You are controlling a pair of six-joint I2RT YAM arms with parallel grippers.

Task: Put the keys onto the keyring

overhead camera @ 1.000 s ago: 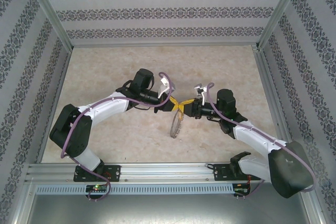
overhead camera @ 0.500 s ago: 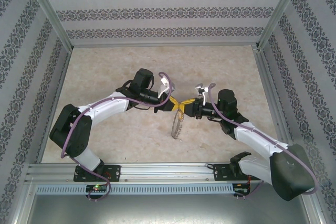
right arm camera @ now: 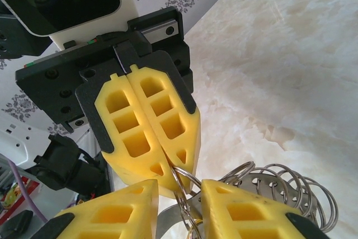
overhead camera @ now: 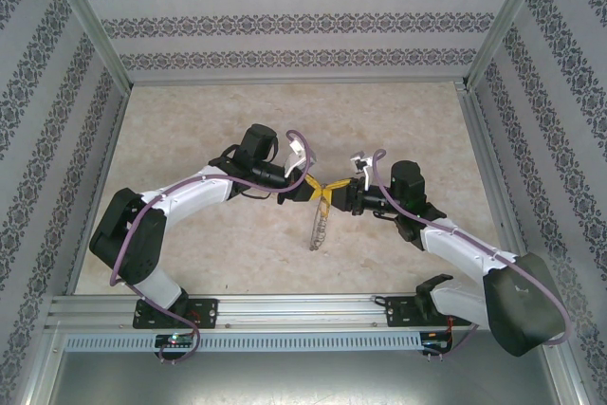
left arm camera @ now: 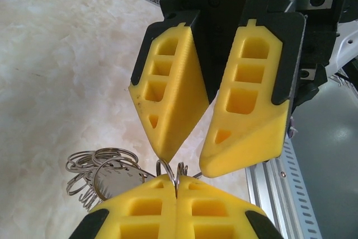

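Top view: left gripper (overhead camera: 317,188) and right gripper (overhead camera: 331,194) are meeting tip to tip over mid-table (overhead camera: 190,120). The keyring (overhead camera: 318,225) is hanging edge-on just near of the join; cannot tell whether it is touching the tabletop. Finger gaps are too small to read here.

Left wrist view is supplying the grip. The left fingers (left arm camera: 142,211) are pressing flush together, pinching a thin wire loop of the keyring, with its bunched silvery rings fanning out beside them.

Right wrist view: the right fingers (right arm camera: 126,211) are standing partly apart, straddling that same wire. Cannot tell whether either pad is touching it.
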